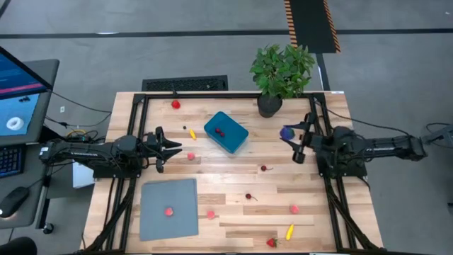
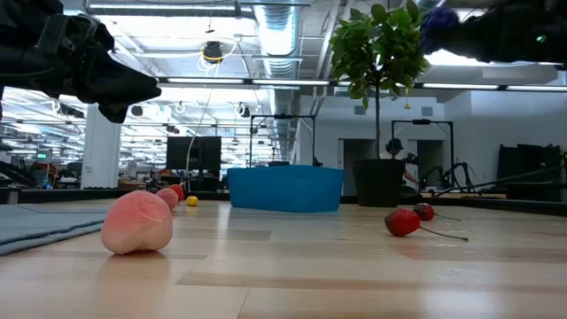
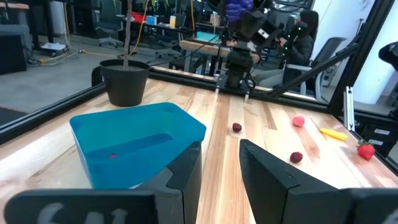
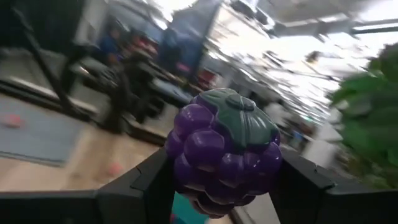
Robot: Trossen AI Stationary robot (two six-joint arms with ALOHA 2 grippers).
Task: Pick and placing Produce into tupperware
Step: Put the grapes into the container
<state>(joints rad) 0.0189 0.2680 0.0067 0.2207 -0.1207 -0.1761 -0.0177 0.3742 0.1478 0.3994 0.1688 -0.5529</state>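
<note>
Purple toy grapes [image 4: 222,151] sit clamped in the right gripper [image 1: 291,133], raised at three o'clock of the teal tupperware [image 1: 226,132]. Carrying is underway; next it must swing over the container and release. The left gripper [image 1: 172,147], part-open and empty, waits at nine o'clock.

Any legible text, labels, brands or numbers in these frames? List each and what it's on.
None readable.
Monitor beside the table: blue screen with graphics, any text too small to read.
Teal tupperware: no label visible.
Purple grape bunch in the right hand: no markings.
Striped floor marking: orange-and-black hazard stripes only, no words.
</note>
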